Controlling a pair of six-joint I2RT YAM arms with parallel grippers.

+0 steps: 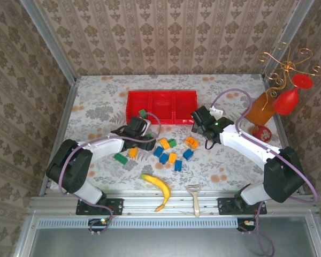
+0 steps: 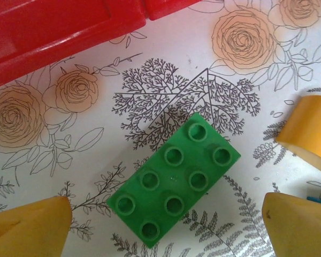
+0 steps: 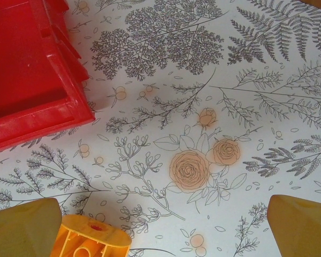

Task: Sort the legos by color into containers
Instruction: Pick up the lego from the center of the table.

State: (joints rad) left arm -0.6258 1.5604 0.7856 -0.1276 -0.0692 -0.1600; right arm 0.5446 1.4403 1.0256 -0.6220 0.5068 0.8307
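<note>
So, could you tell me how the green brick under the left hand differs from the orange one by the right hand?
The green brick lies studs up, centred in the left hand; the orange brick shows a hollow face, beside one finger of the right hand. Both rest on the cloth.

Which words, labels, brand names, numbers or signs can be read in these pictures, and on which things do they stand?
No text can be read in these pictures.
Green brick: no legible mark on its studs.
Red tray: plain plastic, no label.
Tablecloth: only drawn flowers and ferns, no writing.
</note>
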